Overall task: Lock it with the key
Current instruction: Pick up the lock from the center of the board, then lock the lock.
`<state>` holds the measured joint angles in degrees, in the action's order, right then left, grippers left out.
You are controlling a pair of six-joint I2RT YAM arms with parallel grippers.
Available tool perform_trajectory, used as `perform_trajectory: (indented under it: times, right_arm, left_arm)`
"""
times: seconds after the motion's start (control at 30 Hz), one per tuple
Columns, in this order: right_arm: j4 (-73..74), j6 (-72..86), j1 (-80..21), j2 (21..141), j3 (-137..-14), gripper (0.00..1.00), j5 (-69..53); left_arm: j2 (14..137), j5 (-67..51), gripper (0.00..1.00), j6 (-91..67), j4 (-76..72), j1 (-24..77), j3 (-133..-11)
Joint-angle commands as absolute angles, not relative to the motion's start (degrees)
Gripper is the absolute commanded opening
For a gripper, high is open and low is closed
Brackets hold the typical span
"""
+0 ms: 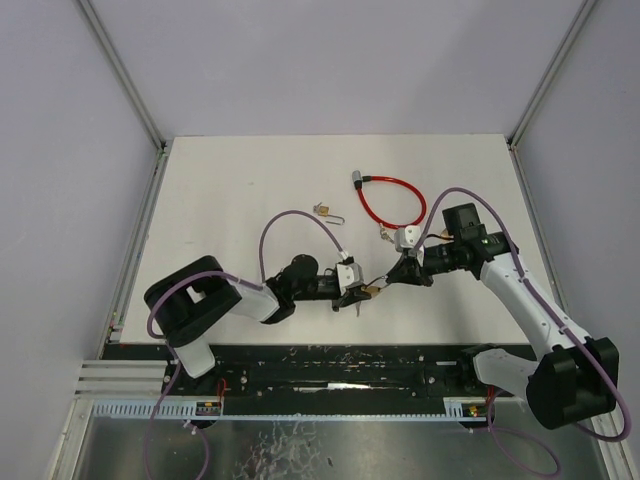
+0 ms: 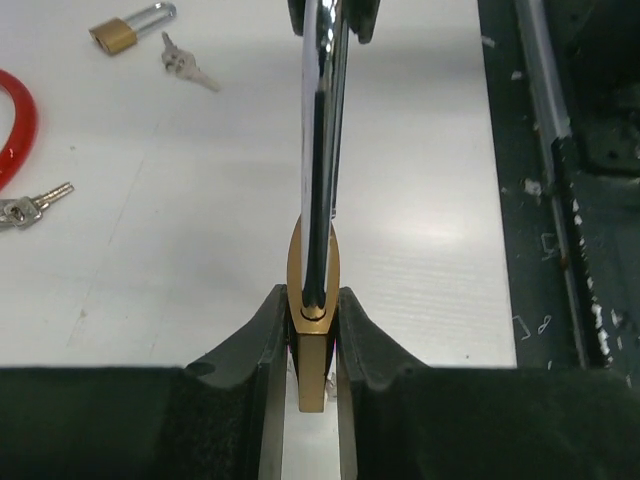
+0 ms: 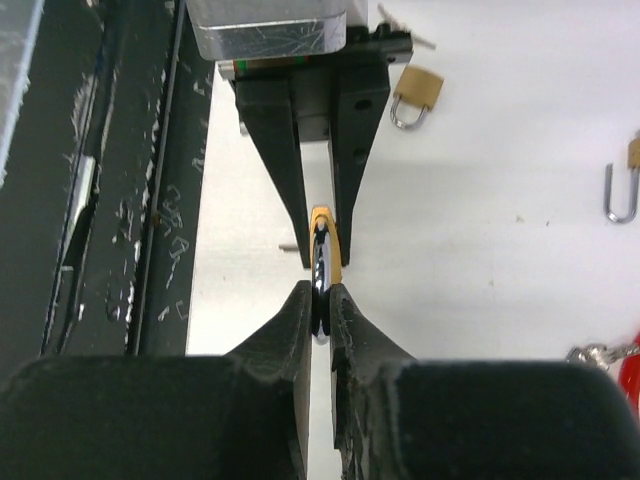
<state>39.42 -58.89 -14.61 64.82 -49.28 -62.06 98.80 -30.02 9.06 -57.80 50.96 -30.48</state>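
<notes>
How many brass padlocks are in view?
3. The held padlock is gripped by the left gripper and right gripper; a long-shackle padlock lies on the table beyond; a small padlock shows only in the right wrist view. Arms may hide more.

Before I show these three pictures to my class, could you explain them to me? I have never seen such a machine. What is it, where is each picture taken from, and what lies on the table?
These are two robot arms bolted at the near edge of a white table. One picture looks down from above; the other two come from cameras on each wrist. Between them the arms hold one brass padlock: the left gripper has its jaws shut on the body, the right gripper on the steel shackle. On the table lie a red cable lock, a second padlock with keys beside it, and another bunch of keys. From the right wrist a further padlock appears.
</notes>
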Motion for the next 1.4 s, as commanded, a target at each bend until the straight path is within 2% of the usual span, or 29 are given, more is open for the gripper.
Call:
perform_trajectory:
  times: [0.0, 0.37, 0.9, 1.37]
  right_arm:
    - [45.51, -68.12, -14.11, 65.09, -49.65, 0.00, -55.85]
    - [42.75, -72.74, -17.18, 68.49, -45.15, 0.00, -50.09]
    - [46.68, -77.23, -17.96, 74.09, -46.15, 0.00, -49.35]
    - [36.89, -69.49, -20.95, 75.66, -44.54, 0.00, -40.58]
  left_arm:
    - [98.76, -30.72, 0.00, 17.02, -52.81, 50.37, -32.46]
    - [103.81, -31.23, 0.00, 15.78, -58.89, 50.45, -32.53]
    - [108.33, -35.84, 0.00, 17.44, -55.07, 50.38, -35.93]
    - [109.60, -36.68, 0.00, 19.38, -50.66, 50.67, -37.98]
